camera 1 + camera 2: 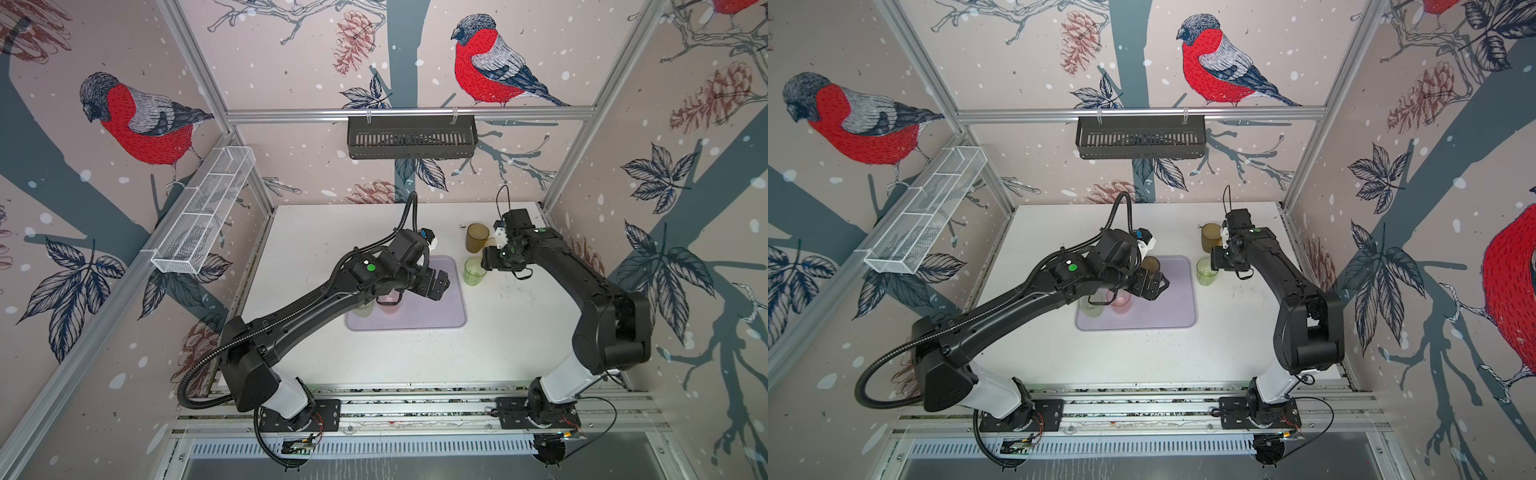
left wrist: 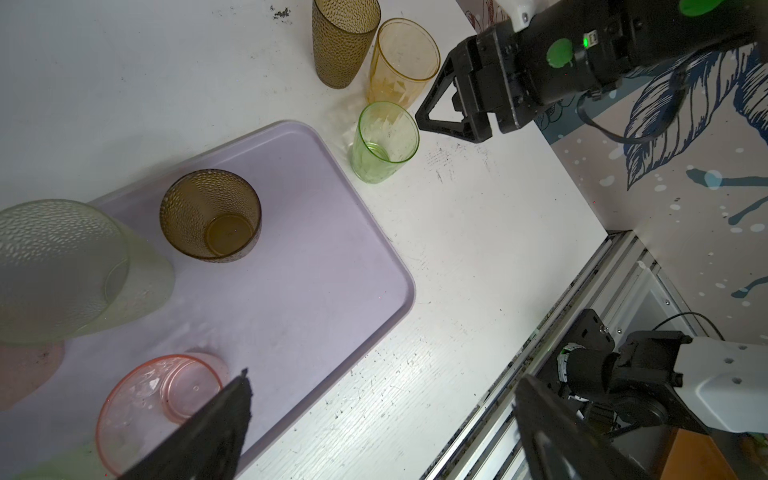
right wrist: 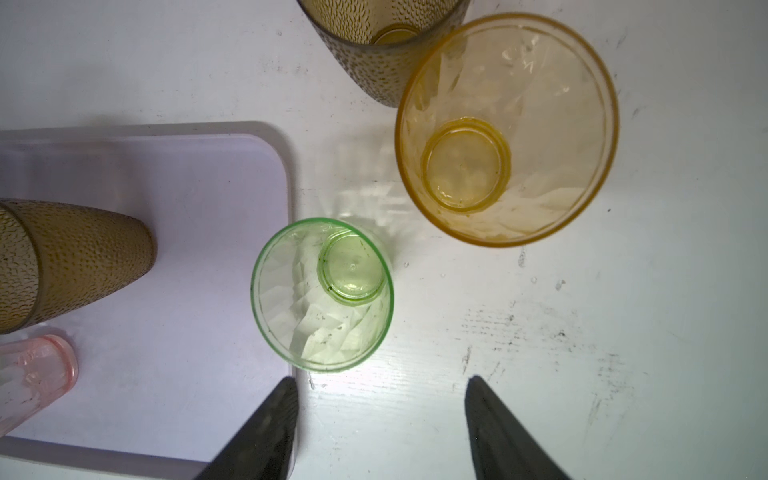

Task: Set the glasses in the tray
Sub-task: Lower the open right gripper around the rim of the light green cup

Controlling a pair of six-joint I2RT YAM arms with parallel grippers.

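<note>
Lavender tray (image 2: 332, 257) holds an olive-brown tumbler (image 2: 210, 216), frosted green tumbler (image 2: 62, 270) and pink tumbler (image 2: 158, 407). Over it hangs the left claw (image 2: 382, 376), jaws apart, empty. The right claw (image 3: 381, 379), jaws apart, faces the bright green tumbler (image 3: 322, 295) standing on the worktop (image 3: 582, 332) just beside the tray.

Pale lavender tray (image 2: 324, 257) mid-frame. Dimpled olive-brown tumbler (image 2: 210, 216) left of centre; faceted green tumbler (image 2: 384, 141) and amber tumbler (image 2: 403, 58) upper centre.
</note>
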